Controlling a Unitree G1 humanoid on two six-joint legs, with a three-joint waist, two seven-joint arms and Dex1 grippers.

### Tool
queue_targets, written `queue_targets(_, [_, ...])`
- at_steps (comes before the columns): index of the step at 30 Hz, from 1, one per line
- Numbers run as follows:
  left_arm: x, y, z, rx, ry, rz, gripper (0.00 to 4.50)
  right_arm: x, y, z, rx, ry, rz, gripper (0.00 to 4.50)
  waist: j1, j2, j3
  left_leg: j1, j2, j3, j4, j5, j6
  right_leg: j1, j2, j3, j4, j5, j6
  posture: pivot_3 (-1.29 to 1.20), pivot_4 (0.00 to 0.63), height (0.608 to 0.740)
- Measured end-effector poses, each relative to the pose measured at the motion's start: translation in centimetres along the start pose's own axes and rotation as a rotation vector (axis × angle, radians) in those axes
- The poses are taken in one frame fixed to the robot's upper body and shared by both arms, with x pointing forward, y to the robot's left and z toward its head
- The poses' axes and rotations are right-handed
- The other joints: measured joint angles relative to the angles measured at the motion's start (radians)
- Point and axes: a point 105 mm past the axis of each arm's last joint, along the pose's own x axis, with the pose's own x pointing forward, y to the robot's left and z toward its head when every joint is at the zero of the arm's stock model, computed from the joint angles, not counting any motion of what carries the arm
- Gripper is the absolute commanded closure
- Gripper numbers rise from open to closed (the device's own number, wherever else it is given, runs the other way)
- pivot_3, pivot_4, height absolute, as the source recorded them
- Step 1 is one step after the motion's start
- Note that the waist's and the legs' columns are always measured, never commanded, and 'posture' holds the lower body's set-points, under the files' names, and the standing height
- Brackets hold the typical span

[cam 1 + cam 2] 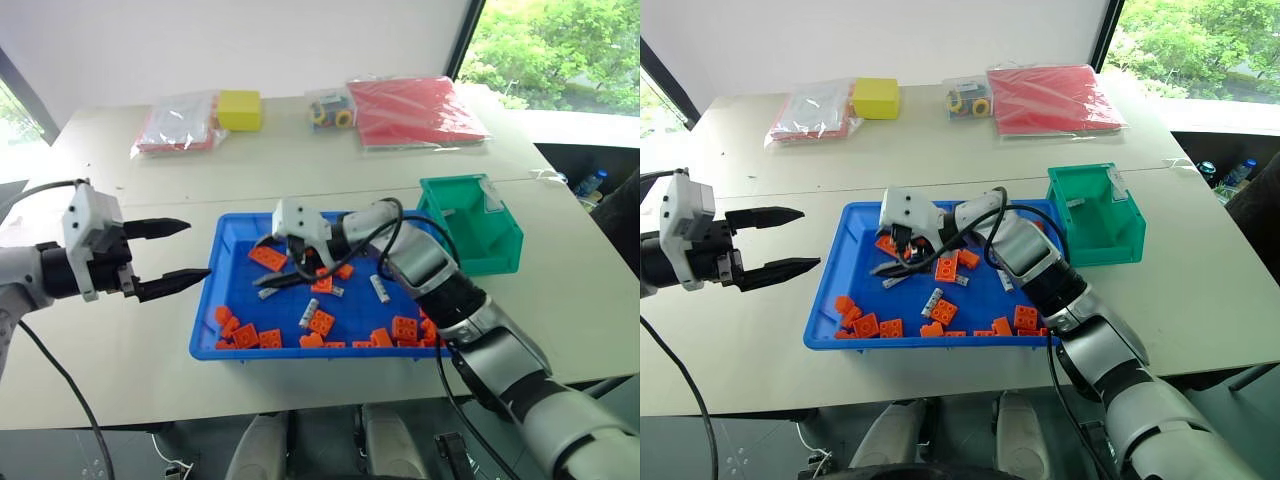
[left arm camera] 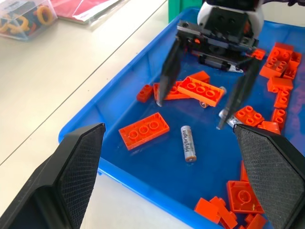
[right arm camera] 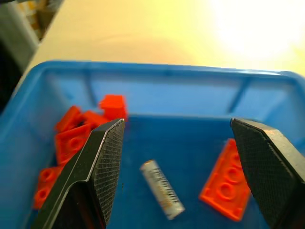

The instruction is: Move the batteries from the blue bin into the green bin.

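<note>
I had the right gripper point(image 1: 287, 273) jaws wide over the battery point(image 3: 162, 189) in the blue bin point(image 1: 205, 317), holding nothing; lowering squarely astride it looked best; left gripper point(image 1: 178, 256) wide, empty.

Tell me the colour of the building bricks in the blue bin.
Orange bricks; clearest in the left wrist view.

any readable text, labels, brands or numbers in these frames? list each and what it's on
"Heybright", as best it reads: printed along the battery lying in the blue bin near the right gripper.
Print on the same battery in the right wrist view: too blurred to read.
Label tab on the green bin: too small to tell whether it carries text.
Plastic bags at the far end of the table: nothing legible.
</note>
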Motion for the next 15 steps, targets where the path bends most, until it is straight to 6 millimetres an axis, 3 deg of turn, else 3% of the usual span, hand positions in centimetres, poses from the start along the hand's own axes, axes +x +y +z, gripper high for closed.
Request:
queue_targets(5, [0.0,-0.2,0.0,-0.001,0.000,-0.015,0.00,1.0,0.7,-1.0,-0.063,0.040,0.053,0.88,0.001,0.000,0.000,0.000,0.000,0.000,0.000,0.000,0.000,0.000,0.000,0.000,0.000,0.000,0.000,0.00,0.150,0.735])
queue_targets(14, [-0.1,-0.7,0.0,-0.013,0.004,-0.039,0.00,2.2,1.4,-4.5,-0.071,0.126,0.088,0.88,0.001,0.000,0.000,0.000,0.000,0.000,0.000,0.000,-0.001,0.000,0.000,0.000,0.000,0.000,0.000,0.00,0.150,0.735])
queue_targets(15, [-0.1,-0.7,0.1,-0.014,0.004,-0.040,0.00,2.3,1.4,-4.8,-0.070,0.134,0.088,1.11,0.001,0.000,0.000,0.000,0.000,0.000,0.000,0.000,-0.001,0.000,0.000,0.000,0.000,0.000,0.000,0.00,0.150,0.735])
